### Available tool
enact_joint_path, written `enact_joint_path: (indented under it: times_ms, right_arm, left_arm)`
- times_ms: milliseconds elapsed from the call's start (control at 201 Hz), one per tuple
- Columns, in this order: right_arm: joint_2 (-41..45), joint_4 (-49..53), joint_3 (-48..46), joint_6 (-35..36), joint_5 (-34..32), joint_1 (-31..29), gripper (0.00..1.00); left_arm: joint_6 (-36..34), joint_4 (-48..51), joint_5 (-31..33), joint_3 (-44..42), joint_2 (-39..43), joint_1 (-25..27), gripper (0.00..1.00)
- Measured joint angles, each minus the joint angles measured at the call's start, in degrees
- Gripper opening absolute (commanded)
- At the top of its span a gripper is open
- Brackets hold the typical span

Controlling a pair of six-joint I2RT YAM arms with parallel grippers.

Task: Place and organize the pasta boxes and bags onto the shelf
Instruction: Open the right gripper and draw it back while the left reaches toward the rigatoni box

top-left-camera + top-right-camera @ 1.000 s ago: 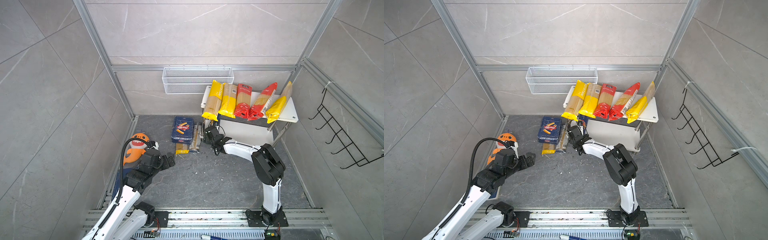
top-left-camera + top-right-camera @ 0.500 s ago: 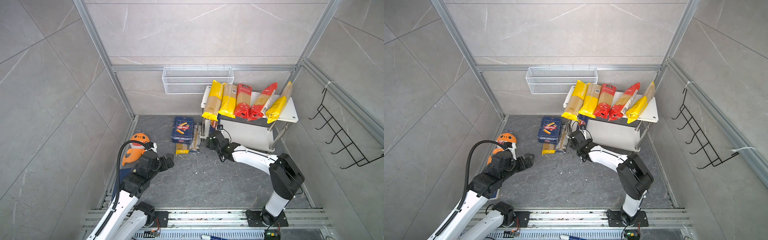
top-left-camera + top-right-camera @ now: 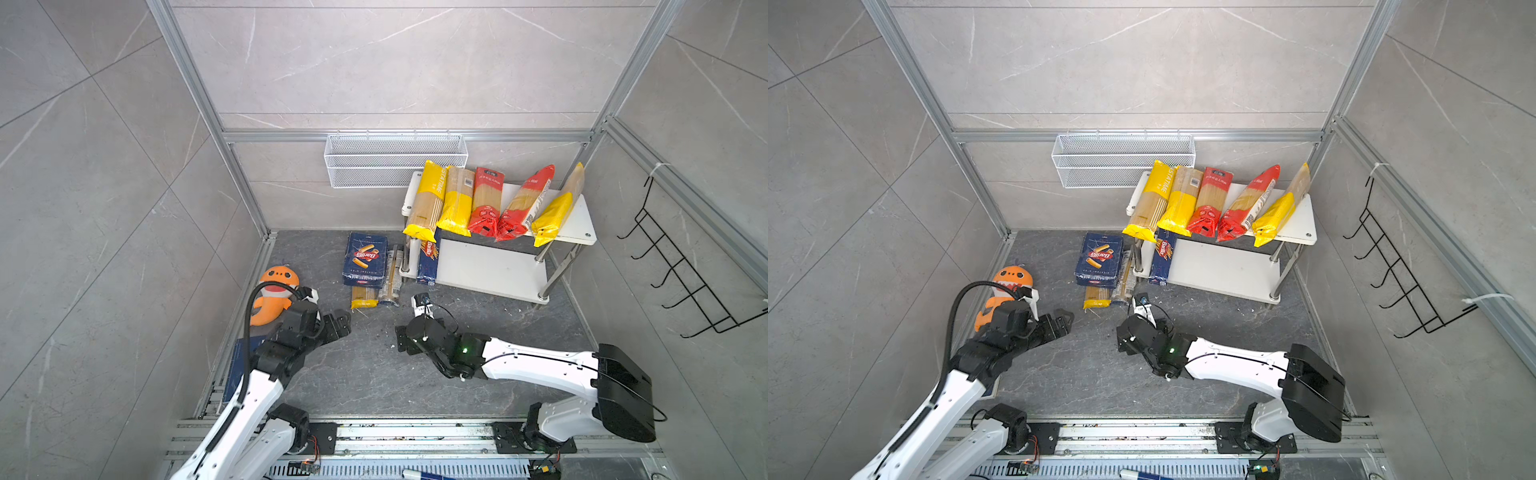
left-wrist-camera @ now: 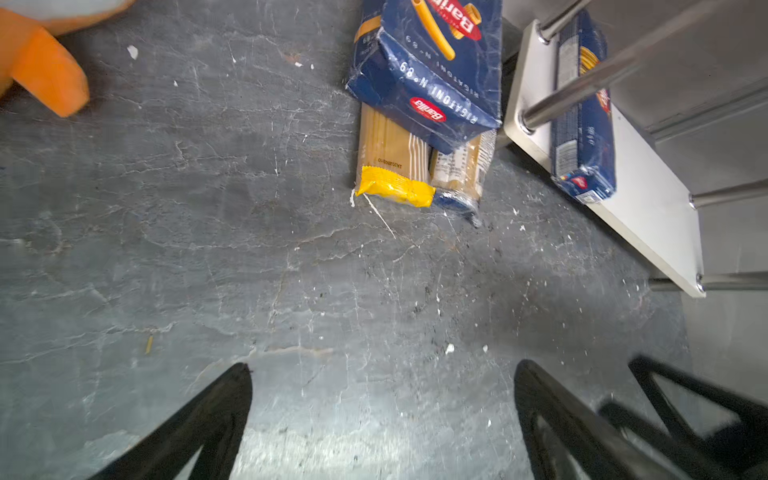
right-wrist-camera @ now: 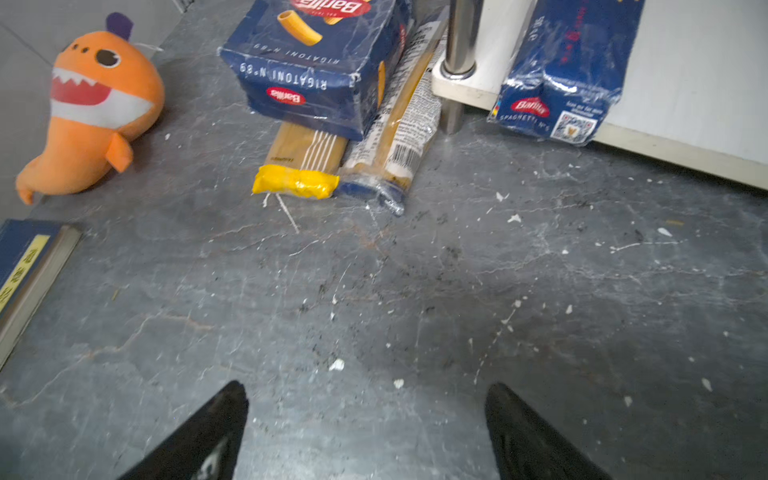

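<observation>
The white shelf (image 3: 494, 266) stands at the back right, with several spaghetti bags (image 3: 484, 201) lying across its top board. The narrow pasta box (image 3: 429, 259) rests at the left end of the lower board (image 5: 685, 62). On the floor, the wider pasta box (image 3: 365, 259) lies over a yellow-ended bag (image 5: 297, 180) and a clear printed bag (image 5: 399, 137). My left gripper (image 3: 343, 322) (image 4: 382, 368) hovers open and empty in front of that pile. My right gripper (image 3: 405, 338) (image 5: 365, 388) is open and empty over bare floor, well short of the shelf.
An orange shark plush (image 3: 274, 295) lies at the left wall, with a dark blue book (image 5: 25, 266) on the floor nearer the front. A white wire basket (image 3: 395, 160) hangs on the back wall and a black hook rack (image 3: 681, 270) on the right wall. Pasta crumbs dot the floor.
My right gripper has drawn back from the narrow box at the shelf's left end toward the front of the floor, its jaws slightly wider. The left arm has barely shifted.
</observation>
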State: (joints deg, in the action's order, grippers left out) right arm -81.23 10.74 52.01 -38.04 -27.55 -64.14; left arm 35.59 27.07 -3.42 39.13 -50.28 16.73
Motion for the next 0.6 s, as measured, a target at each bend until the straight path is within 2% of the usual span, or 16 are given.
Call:
enact_joint_path:
  times_ms: [139,368,602]
  right_arm:
    - [5.4,1.3,-2.3,-1.1,0.0,-2.5,0.91]
    - [10.3,2.6,-4.9,-1.7,-0.1,-3.7,0.91]
    - [11.9,4.7,-6.0,-1.4,-1.3,-3.7,0.92]
  left_arm:
    - [1.2,-10.0,-5.8,-0.4,-11.1,-6.8,1.00]
    - [3.0,-24.6,-11.4,2.0,-25.9,-10.3,1.00]
    - [7.4,-39.5,-16.8,3.5,-36.5,-15.5,1.00]
